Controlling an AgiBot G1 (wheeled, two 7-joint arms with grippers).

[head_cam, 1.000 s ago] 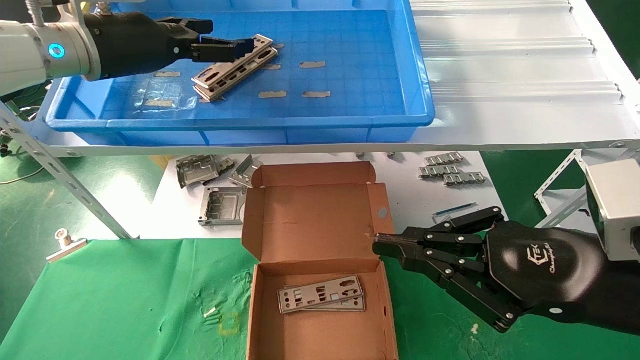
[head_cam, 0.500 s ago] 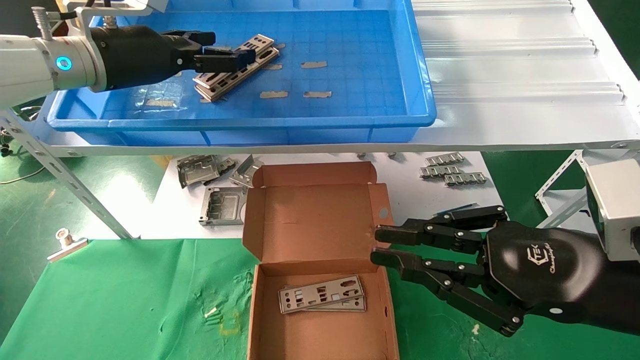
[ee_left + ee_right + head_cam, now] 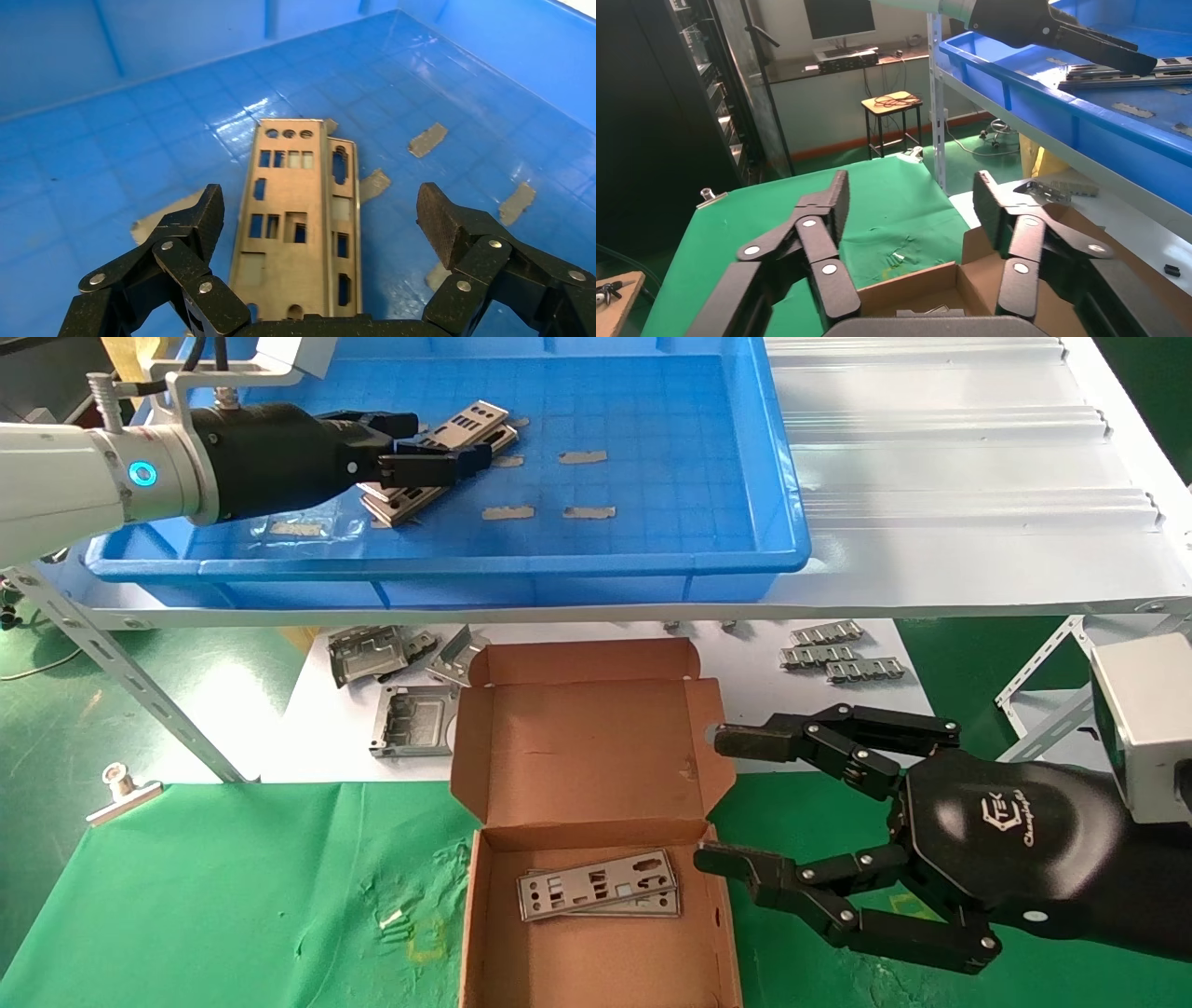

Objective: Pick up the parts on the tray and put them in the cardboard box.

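Blue tray point(image 3: 652, 561), tool-hidden parts point(image 3: 466, 430)

A ribbed white sheet point(image 3: 950, 477) forms the upper shelf, and the blue tray point(image 3: 652, 563) sits directly on its left part. Below and in front of the tray, a lower table is covered partly by white paper point(image 3: 307, 710) and partly by green cloth point(image 3: 233, 896). On the paper lie grey socket frames point(image 3: 410, 721) left of the cardboard box point(image 3: 587, 775) and ribbed silver clips point(image 3: 843, 656) to its right. The box rests across paper and cloth; a metal clip point(image 3: 121, 789) lies at the cloth's far-left edge.
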